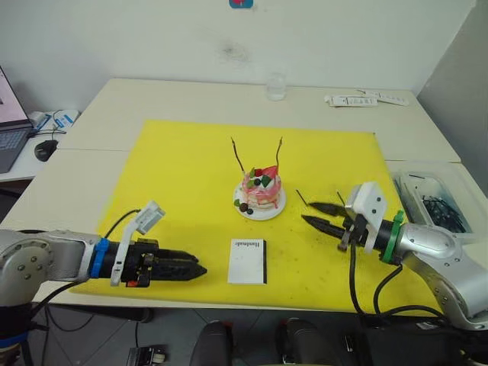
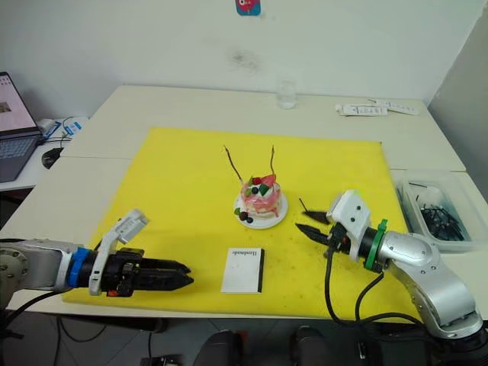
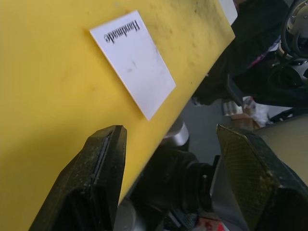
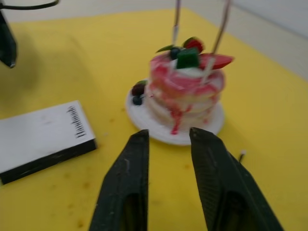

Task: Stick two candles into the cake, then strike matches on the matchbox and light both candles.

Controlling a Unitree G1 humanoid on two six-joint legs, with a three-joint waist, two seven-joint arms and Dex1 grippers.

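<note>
The pink cake point(image 1: 261, 191) sits on its white plate point(image 1: 268, 213) in the middle of the yellow mat point(image 1: 183, 175). Both candles stand upright in it, one on the left point(image 1: 238, 156) and one on the right point(image 1: 279, 152). The white matchbox point(image 1: 247, 261) lies flat in front of the cake. My left gripper point(image 1: 200, 270) hovers low just left of the matchbox point(image 3: 134, 62), open and empty. Right of the cake, my right gripper point(image 1: 307, 212) is closing and points at the cake point(image 4: 185, 91). A thin dark match point(image 1: 301, 197) lies on the mat beside its upper finger.
A clear glass point(image 1: 275, 86) and white strips point(image 1: 366, 99) lie at the table's far edge. A clear plastic box point(image 1: 431, 202) holding dark sticks stands at the right. A laptop point(image 1: 8, 122) and a mouse point(image 1: 46, 149) sit at the far left.
</note>
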